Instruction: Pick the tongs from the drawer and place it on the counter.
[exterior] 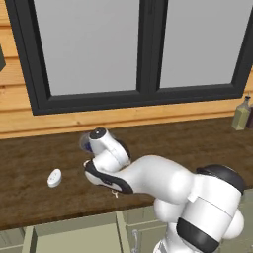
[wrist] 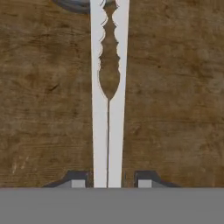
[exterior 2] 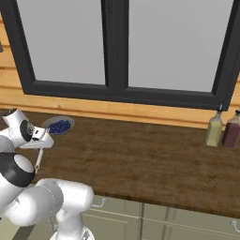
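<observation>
White arm bent low; tool (wrist: 108, 183) apparently open around tongs (wrist: 108, 96) above counter (wrist: 175, 109).

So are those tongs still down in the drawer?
No, the tongs sit between the end effector fingertips above the brown counter.
</observation>
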Robot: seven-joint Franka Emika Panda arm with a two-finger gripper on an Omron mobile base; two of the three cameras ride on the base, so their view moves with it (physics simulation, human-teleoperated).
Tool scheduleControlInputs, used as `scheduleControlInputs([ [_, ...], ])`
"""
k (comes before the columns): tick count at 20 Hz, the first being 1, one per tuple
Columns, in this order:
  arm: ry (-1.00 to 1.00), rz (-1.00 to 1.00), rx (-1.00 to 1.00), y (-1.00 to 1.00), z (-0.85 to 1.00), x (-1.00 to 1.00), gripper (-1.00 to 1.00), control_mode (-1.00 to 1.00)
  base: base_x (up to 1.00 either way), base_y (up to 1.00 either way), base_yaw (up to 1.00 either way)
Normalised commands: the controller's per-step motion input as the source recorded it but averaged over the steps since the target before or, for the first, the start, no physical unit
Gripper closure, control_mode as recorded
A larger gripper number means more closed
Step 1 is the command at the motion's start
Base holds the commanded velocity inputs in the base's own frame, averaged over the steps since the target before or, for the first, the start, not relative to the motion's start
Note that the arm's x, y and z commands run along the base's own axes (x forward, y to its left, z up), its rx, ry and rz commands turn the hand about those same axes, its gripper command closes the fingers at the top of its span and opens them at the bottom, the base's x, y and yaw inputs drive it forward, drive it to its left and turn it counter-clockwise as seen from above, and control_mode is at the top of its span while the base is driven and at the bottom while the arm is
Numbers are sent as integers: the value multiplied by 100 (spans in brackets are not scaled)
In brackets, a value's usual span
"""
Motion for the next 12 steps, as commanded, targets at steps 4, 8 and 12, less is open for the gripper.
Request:
scheduleControlInputs([
  [4,-1,0,1,-1,43,-32,-100,-100,0,0,0],
  [8,-22,3,9,-39,67,-98,-100,-100,0,0,0],
  [12,-45,4,21,-90,84,-100,-100,-100,0,0,0],
])
